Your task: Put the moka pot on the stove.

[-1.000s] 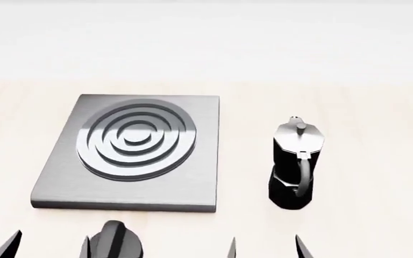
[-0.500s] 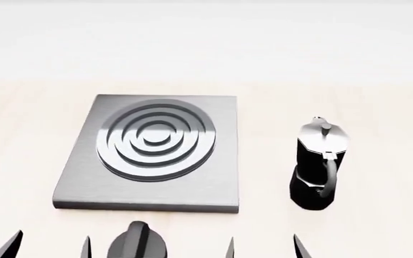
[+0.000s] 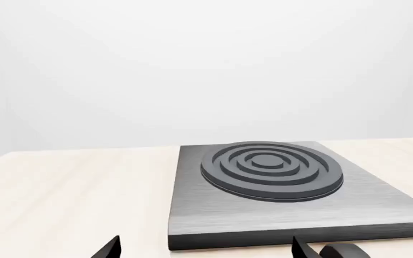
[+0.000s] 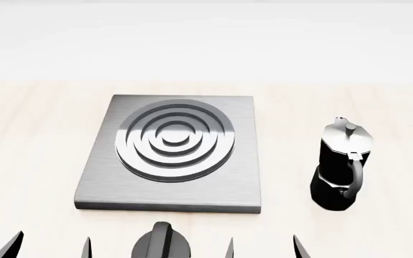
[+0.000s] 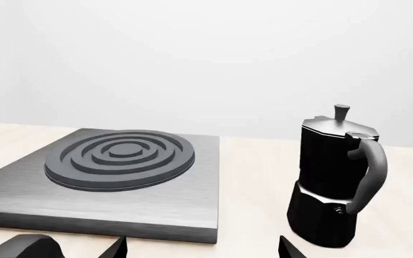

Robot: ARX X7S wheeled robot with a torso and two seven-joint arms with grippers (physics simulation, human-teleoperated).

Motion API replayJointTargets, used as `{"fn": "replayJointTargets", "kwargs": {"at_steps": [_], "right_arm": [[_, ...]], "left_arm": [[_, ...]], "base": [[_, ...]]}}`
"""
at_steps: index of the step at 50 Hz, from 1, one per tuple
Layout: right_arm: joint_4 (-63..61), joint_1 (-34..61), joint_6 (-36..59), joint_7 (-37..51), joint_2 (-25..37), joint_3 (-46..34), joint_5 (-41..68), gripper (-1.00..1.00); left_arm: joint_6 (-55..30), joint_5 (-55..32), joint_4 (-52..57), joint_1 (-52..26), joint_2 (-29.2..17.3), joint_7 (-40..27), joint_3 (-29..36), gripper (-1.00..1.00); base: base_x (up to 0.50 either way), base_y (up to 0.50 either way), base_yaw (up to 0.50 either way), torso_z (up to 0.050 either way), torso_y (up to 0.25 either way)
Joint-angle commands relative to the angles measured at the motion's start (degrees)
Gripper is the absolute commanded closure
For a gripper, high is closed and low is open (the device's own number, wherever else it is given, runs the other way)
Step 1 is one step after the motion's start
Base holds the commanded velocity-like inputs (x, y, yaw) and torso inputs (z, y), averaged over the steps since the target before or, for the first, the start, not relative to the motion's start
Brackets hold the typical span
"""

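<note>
You have yet to begin: the moka pot [image 4: 342, 165] stands untouched on the table at the frame's right, beside the bare stove [image 4: 170, 153], with both grippers spread open and empty at bottom edge.

A pale wood-grain desk [image 4: 27, 161] fills the lower part of the head view, its far edge running level from 9 o'clock to 3 o'clock. Beyond that edge rises a plain white wall [image 4: 206, 37], evenly lit and unmarked. Soft, diffuse light leaves only faint shadows on the desk surface.
</note>
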Motion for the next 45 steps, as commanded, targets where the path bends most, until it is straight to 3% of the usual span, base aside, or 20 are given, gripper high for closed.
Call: {"fn": "replayJointTargets", "kwargs": {"at_steps": [1, 45], "right_arm": [[0.13, 0.06, -0.21, 0.27, 0.18, -0.32, 0.27, -1.00], [1.48, 0.28, -1.47, 1.43, 0.77, -0.76, 1.70, -1.00]], "left_arm": [[0.21, -0.20, -0.32, -0.09, -0.24, -0.25, 0.34, -1.00], [0.77, -0.54, -1.16, -0.56, -0.99, -1.34, 1.48, -1.00]], "base": [[0.00, 0.11, 0.00, 0.000, 0.000], [0.00, 0.09, 0.00, 0.000, 0.000]]}}
